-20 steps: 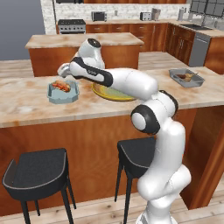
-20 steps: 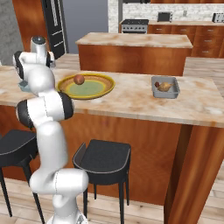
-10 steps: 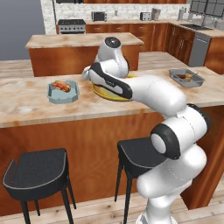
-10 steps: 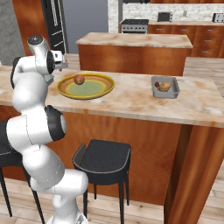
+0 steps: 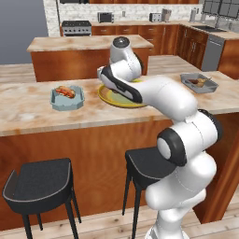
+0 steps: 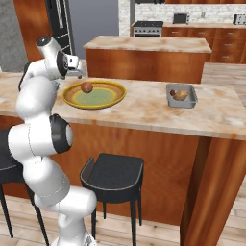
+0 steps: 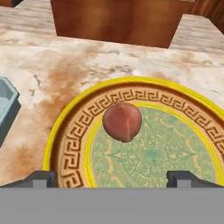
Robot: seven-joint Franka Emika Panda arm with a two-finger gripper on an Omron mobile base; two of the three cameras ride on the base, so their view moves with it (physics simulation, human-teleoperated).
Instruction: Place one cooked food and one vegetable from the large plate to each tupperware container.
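The large plate (image 7: 70, 131) has a yellow rim and a green centre, and a round reddish-brown food (image 7: 122, 121) lies on its left half. My gripper (image 7: 112, 178) hovers open well above the plate's left side, with its fingertips (image 7: 41, 178) wide apart and nothing between them. In the right base view the gripper (image 6: 78, 73) hangs over the left edge of the plate (image 6: 103, 98), close to the round food (image 6: 86, 87). The pale blue container (image 5: 67, 98) holds orange-red food (image 5: 65, 91). The dark grey container (image 6: 181, 98) holds brown food (image 6: 180, 94).
My own arm (image 5: 154, 91) crosses over the plate (image 5: 112, 97) in the left base view and hides most of it. The dark grey container (image 5: 200, 83) sits far right on the counter. A second island (image 6: 149, 45) stands behind, and stools (image 6: 113, 170) stand below the counter edge.
The arm has swung right from over the pale blue container to over the left rim of the large plate. The gripper stayed open and empty.
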